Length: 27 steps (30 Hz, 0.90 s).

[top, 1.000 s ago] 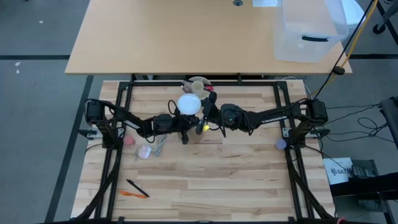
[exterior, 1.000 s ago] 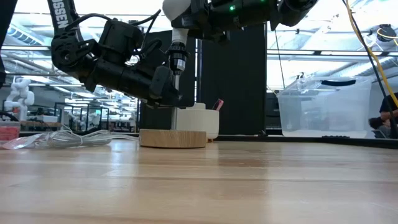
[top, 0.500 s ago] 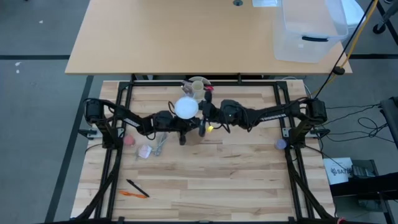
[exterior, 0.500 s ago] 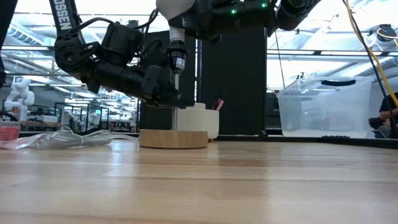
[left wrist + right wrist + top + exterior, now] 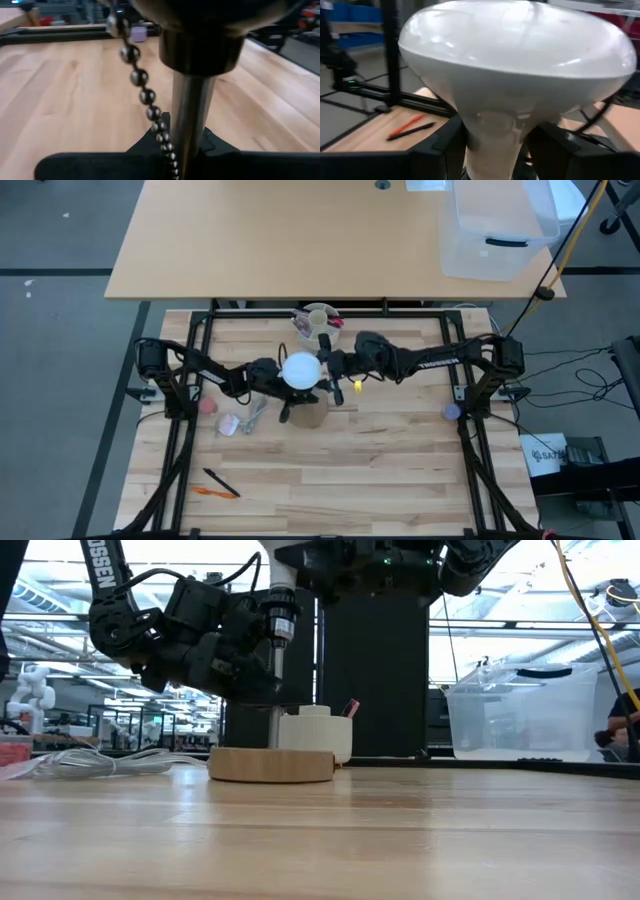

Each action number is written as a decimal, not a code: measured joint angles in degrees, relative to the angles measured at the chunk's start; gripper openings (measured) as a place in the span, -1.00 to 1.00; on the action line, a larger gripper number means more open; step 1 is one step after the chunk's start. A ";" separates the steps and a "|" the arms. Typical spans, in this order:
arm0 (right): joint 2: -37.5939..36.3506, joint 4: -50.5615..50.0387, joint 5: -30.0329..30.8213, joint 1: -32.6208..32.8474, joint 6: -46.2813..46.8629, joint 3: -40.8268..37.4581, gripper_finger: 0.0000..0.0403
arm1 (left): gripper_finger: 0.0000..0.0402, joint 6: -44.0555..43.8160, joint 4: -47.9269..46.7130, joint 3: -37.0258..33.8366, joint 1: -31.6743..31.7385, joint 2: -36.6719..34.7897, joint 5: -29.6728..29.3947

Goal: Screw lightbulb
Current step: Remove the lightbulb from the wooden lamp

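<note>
- Pens (image 5: 221,483) lie near the front left of the table (image 5: 380,470), well apart from the work and out of both arms' reach paths; a small pink bit (image 5: 208,406) and some clear wrapping with a cable (image 5: 240,422) sit just beside the left arm.
- The left gripper (image 5: 285,402) is clenched on the thin metal stem (image 5: 187,127) of the lamp, below the dark socket (image 5: 200,47). My reading is that it pins the lamp so it cannot spin or tip while the bulb is turned in. A bead chain (image 5: 145,95) hangs from the socket past the stem.
- The lamp's round wooden base (image 5: 270,764) rests flat on the table, which keeps the stem upright and the socket facing up.
- The bulb (image 5: 301,370) is directly over the socket, dome up and screw neck (image 5: 278,620) pointing down, touching or just entering the socket; the exact seating I cannot tell. That upright line-up is what the thread needs to catch cleanly.
- The right gripper (image 5: 495,150) grasps the bulb at its tapered neck under the dome, one finger (image 5: 442,150) on each side, reaching in from the right. Holding low on the neck leaves the dome free and lets the wrist twist it about its axis.
- A cream cup (image 5: 317,321) with pens stands just behind the lamp, near but not in the way.
- A clear bin (image 5: 495,230) sits on the far desk to the right, uninvolved.
</note>
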 joint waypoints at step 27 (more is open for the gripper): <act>0.07 -4.06 -10.98 0.71 0.80 3.11 -0.11 | -0.89 3.20 -1.05 -0.15 -0.22 0.02 10.93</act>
